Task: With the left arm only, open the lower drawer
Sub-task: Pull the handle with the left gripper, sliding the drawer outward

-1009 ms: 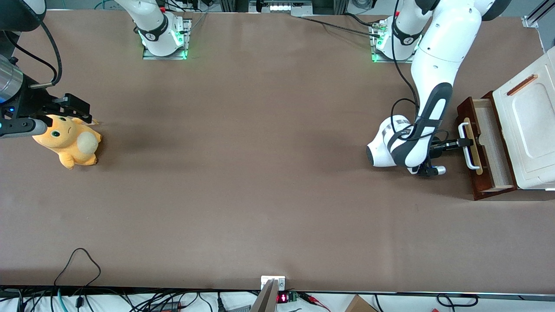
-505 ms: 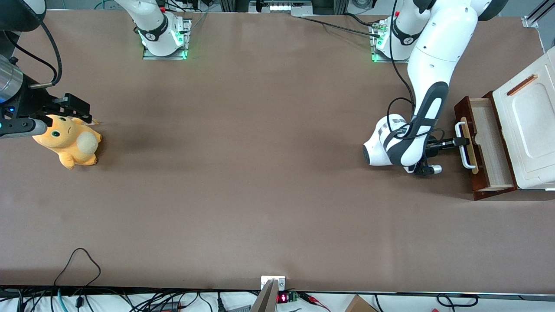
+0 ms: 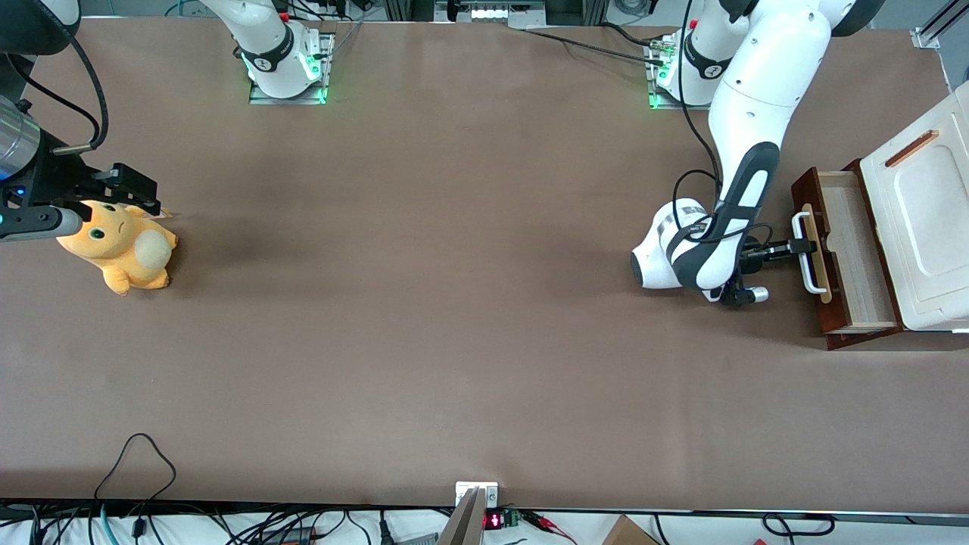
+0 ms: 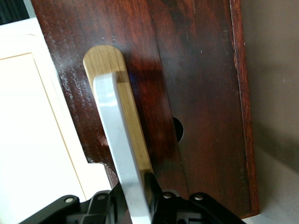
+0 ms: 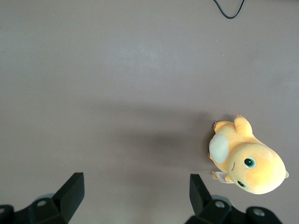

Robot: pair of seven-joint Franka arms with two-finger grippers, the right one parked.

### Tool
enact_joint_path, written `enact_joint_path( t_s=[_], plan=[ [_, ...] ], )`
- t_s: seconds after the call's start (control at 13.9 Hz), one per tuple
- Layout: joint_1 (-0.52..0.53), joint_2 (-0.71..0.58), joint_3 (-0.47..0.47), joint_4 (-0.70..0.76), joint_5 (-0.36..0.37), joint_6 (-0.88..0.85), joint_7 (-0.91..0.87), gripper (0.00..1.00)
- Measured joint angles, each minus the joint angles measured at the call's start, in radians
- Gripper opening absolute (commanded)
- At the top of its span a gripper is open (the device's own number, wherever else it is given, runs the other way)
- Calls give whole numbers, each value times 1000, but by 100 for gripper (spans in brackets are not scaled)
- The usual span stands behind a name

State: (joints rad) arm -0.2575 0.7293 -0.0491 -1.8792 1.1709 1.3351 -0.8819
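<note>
The lower drawer [image 3: 852, 250] stands pulled partway out of the white cabinet [image 3: 923, 219] at the working arm's end of the table, showing its pale wood inside. Its dark red-brown front [image 4: 196, 93] carries a white bar handle [image 3: 802, 253] [image 4: 117, 140] on a pale wood strip [image 4: 135, 130]. The left arm [image 3: 749, 144] reaches down in front of the drawer. Its black gripper [image 3: 801, 247] [image 4: 136, 198] is shut on the white handle, one finger on each side of the bar.
An orange plush toy [image 3: 121, 246] [image 5: 247, 161] lies at the parked arm's end of the table. The cabinet top has an orange-brown slot [image 3: 911, 148]. Cables [image 3: 136, 462] trail over the table edge nearest the camera.
The gripper has drawn the handle away from the cabinet toward the table's middle, and the lower drawer has slid a little farther out.
</note>
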Motion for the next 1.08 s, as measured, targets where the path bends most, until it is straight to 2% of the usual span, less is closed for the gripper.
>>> enact_joint_path(
  t_s=[1.08],
  plan=[
    [-21, 3, 1, 5, -17, -7, -9, 19]
  ],
)
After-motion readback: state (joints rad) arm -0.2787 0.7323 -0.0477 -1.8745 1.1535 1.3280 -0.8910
